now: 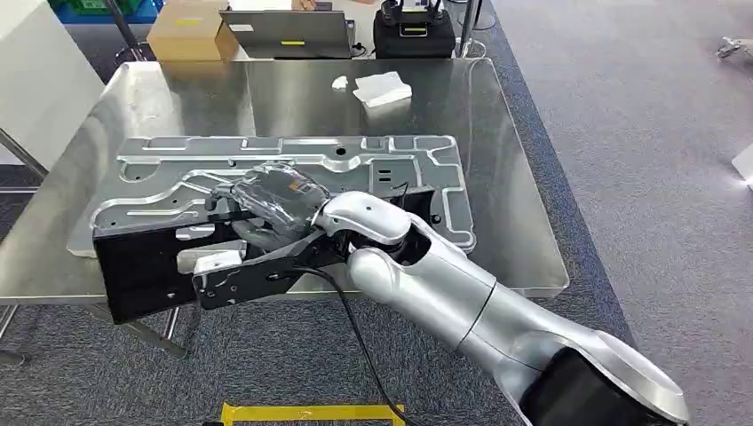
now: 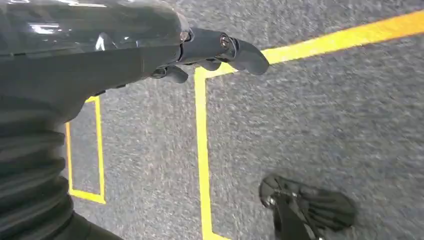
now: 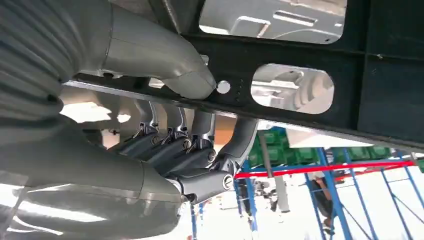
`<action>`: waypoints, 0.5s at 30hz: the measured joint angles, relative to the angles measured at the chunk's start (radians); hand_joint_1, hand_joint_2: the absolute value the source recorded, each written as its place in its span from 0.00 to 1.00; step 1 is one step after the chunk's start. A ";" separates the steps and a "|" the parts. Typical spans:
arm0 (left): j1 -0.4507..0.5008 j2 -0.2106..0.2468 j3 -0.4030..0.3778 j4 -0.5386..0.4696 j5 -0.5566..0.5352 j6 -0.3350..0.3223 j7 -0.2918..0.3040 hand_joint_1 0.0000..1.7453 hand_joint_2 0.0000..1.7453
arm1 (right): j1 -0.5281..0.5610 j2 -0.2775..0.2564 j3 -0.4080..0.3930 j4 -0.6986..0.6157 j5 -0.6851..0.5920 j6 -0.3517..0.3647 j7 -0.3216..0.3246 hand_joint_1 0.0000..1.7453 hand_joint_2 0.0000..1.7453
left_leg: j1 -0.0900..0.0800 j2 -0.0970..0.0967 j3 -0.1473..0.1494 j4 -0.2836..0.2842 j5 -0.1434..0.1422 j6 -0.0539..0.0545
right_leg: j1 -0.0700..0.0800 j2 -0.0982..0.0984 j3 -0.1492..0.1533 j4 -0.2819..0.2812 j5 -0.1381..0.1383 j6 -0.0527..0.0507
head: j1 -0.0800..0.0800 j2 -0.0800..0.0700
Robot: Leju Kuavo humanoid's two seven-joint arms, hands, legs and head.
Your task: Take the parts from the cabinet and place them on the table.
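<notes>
Black part (image 1: pixel 142 266) in right hand's (image 1: pixel 275 200) grip, overhanging table's (image 1: pixel 524 257) near edge; left hand (image 2: pixel 220 50) empty, fingers apart.

You've got a steel table (image 1: pixel 524 222) on grey carpet. A big silver panel (image 1: pixel 293 173) lies flat across its middle; a black part (image 1: pixel 142 262) is held above the panel's near side and overhangs the table's near edge. Toward the far edge sit a white pad (image 1: pixel 384 90) and a small white scrap (image 1: pixel 339 82).
</notes>
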State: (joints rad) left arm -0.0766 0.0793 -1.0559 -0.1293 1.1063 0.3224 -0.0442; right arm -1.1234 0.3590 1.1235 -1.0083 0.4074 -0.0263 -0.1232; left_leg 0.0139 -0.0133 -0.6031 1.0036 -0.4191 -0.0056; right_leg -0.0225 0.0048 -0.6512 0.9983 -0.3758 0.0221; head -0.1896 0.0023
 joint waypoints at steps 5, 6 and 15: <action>0.002 -0.020 0.000 0.000 0.029 0.059 0.017 0.00 1.00 | -0.006 0.000 0.010 -0.017 -0.042 0.002 0.000 1.00 1.00 | 0.000 0.000 0.000 0.000 0.000 0.000 | 0.000 0.000 0.000 0.000 0.000 0.000 | 0.000 0.000; 0.004 -0.025 0.000 0.000 0.029 0.061 0.015 0.00 1.00 | -0.013 0.000 0.010 -0.016 -0.045 -0.002 0.005 1.00 1.00 | 0.000 0.000 0.000 0.000 0.000 0.000 | 0.000 0.000 0.000 0.000 0.000 0.000 | 0.000 0.000; 0.008 -0.019 -0.007 0.002 0.031 0.001 -0.013 0.00 1.00 | -0.048 -0.008 -0.221 0.147 0.130 -0.075 -0.052 1.00 1.00 | 0.000 0.000 0.000 0.000 0.000 0.000 | 0.000 -0.001 0.001 0.000 0.000 0.000 | 0.000 0.000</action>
State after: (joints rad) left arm -0.0689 0.0607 -1.0632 -0.1278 1.1376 0.3239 -0.0576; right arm -1.1714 0.3506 0.9021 -0.8613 0.5372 -0.1011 -0.1757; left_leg 0.0137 -0.0136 -0.6033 1.0038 -0.4187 -0.0054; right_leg -0.0227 0.0035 -0.6507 0.9981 -0.3755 0.0224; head -0.1896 0.0023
